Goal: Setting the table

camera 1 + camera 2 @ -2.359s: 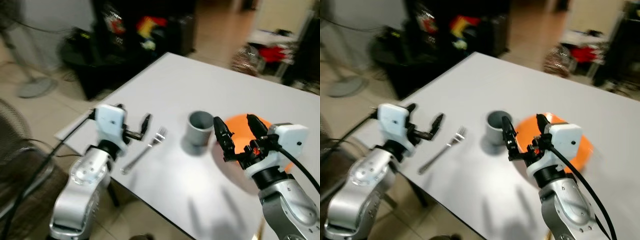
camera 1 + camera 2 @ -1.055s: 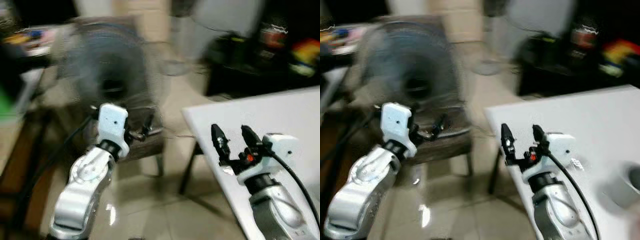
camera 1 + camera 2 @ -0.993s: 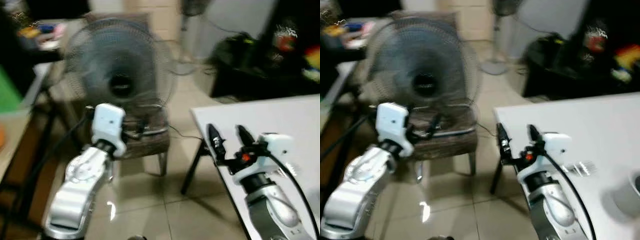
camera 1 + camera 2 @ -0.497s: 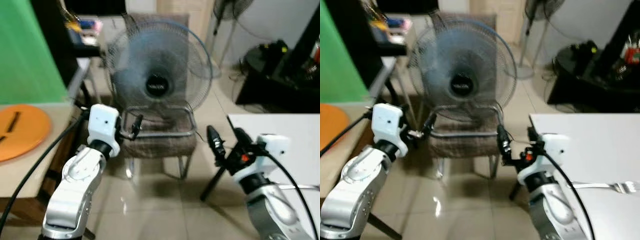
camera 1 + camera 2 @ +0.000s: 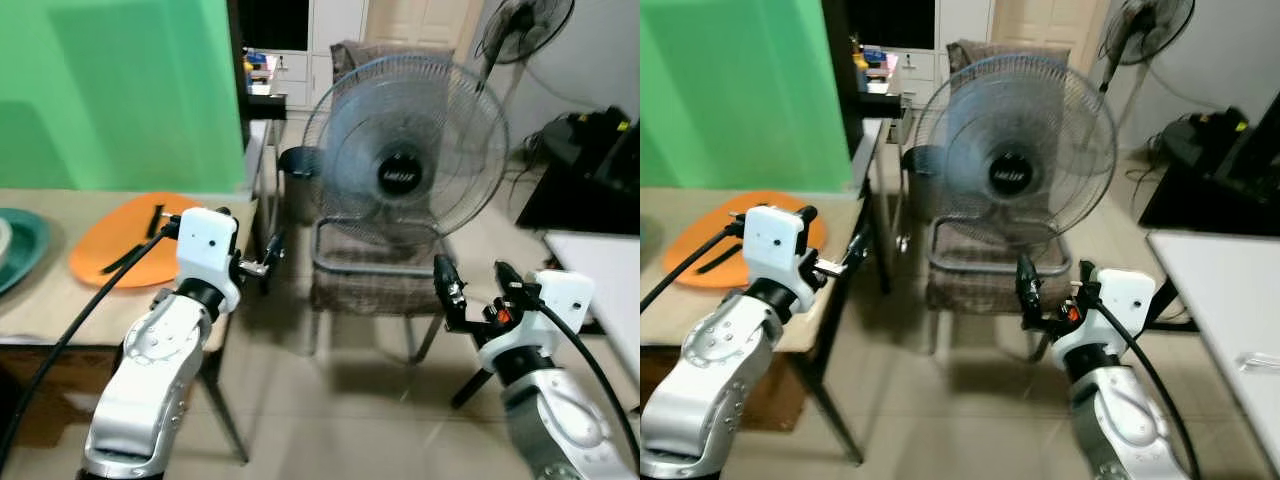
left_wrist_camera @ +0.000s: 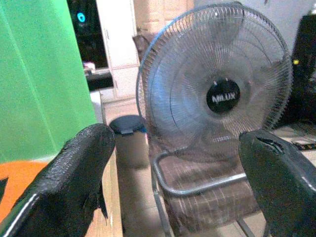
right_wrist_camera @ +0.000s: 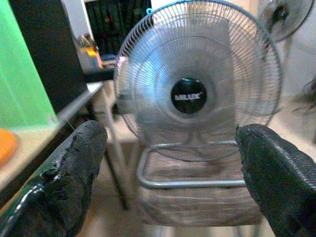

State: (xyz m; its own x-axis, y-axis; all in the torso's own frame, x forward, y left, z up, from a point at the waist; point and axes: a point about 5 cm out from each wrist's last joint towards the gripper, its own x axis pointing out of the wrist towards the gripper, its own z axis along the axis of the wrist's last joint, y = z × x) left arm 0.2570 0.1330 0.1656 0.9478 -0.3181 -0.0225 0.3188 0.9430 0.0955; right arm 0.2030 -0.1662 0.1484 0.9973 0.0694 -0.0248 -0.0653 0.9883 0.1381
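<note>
On a beige side table (image 5: 60, 300) at the left lies an orange plate (image 5: 120, 255) with dark utensils (image 5: 128, 258) on it. A teal plate (image 5: 22, 250) sits at that table's far left. My left gripper (image 5: 252, 245) hovers open and empty off that table's right corner, its fingers (image 6: 74, 187) wide apart. Held out high over the floor, my right gripper (image 5: 473, 275) is open as well, with nothing between its fingers (image 7: 64, 182). The white dining table (image 5: 1230, 290) edges in at the right, a fork (image 5: 1260, 362) lying on it.
A large standing fan (image 5: 405, 165) rests on a chair (image 5: 375, 285) straight ahead, between the two tables. A small dark bin (image 6: 127, 131) stands beside the chair. Behind are a second fan (image 5: 520, 25), a dark cabinet (image 5: 590, 160) and a green wall (image 5: 110, 90). Tiled floor (image 5: 350, 410) lies below.
The whole view has swung left, away from the white table with cup, fork and orange plate, to the fan and the beige side table. Both grippers stay open and empty.
</note>
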